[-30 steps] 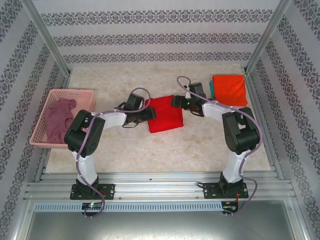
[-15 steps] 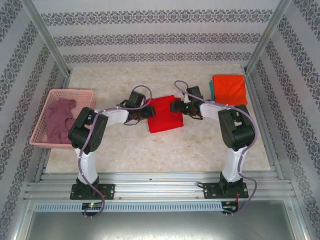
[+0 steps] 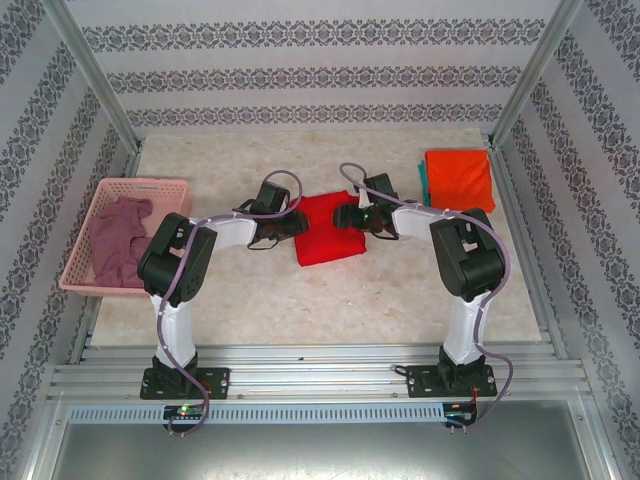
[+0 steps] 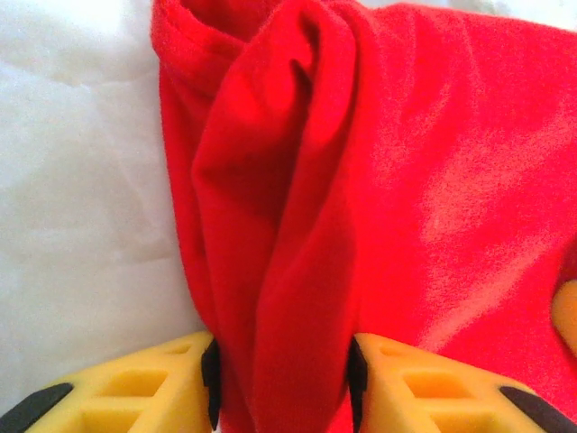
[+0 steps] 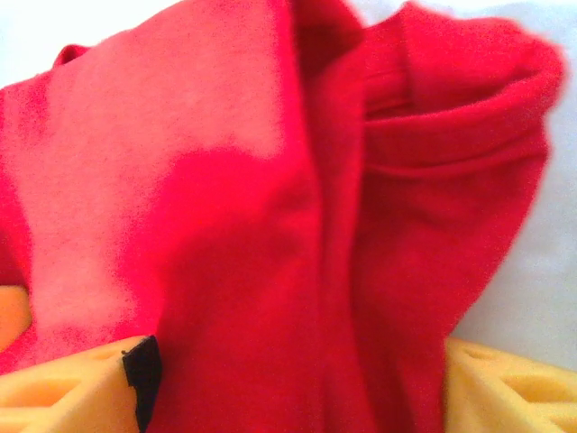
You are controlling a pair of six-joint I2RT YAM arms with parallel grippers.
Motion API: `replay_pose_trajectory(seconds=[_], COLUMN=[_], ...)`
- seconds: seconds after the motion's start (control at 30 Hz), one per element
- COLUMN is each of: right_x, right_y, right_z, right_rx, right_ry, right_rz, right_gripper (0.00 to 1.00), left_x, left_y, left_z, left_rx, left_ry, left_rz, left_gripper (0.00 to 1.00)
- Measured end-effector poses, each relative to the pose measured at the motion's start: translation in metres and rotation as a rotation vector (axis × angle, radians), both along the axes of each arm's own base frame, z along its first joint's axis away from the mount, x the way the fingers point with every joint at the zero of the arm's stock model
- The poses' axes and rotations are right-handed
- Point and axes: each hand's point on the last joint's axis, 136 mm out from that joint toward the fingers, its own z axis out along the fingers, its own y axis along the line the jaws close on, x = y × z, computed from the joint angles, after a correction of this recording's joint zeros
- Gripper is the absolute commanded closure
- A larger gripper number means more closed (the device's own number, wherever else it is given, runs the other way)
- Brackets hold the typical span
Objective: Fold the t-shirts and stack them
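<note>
On the pale table (image 3: 330,300), the folded red t-shirt (image 3: 328,228) lies at the centre, with one arm reaching in from each side. At its 9 o'clock edge the left gripper (image 3: 297,224) is closing on a raised ridge of red cloth, its jaws still partly open. At the 3 o'clock edge the right gripper (image 3: 346,215) straddles a bunched fold, its jaws apart and cloth between them. Towards 9 o'clock, a pink basket (image 3: 145,183) holds the crumpled mauve t-shirt (image 3: 118,240). Farther off at 2 o'clock, the folded orange t-shirt (image 3: 460,180) lies on the teal t-shirt (image 3: 423,178), of which a strip shows.
</note>
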Motion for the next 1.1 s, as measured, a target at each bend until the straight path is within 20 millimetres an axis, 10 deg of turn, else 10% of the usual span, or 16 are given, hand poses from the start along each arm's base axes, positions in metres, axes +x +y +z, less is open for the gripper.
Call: replay_pose_trajectory(seconds=[0.2,0.37,0.63,0.83,1.1], right_x=[-0.004,-0.005,-0.005,-0.002,-0.001], right_y=[0.008,0.013,0.022,0.030,0.022], right_z=[-0.001,-0.005,-0.004,-0.004,-0.004], right_rx=[0.005,0.014,0.055,0.095,0.051], right_ry=[0.004,0.018,0.031,0.039,0.021], right_rz=[0.022,0.034,0.063,0.074,0.091], right_gripper=[0.28,0.54,0.58,0.98,1.00], left_x=[0.000,0.001,0.002,0.002,0.003], left_y=[-0.001,-0.001,-0.002,-0.003,-0.010], left_z=[0.000,0.000,0.000,0.000,0.012], left_rx=[-0.010,-0.015,-0.022,-0.026,-0.066], left_ry=[0.003,0.002,0.000,-0.001,-0.057], left_rz=[0.001,0.001,0.001,-0.001,-0.015], left_gripper=[0.60,0.60,0.61,0.60,0.18])
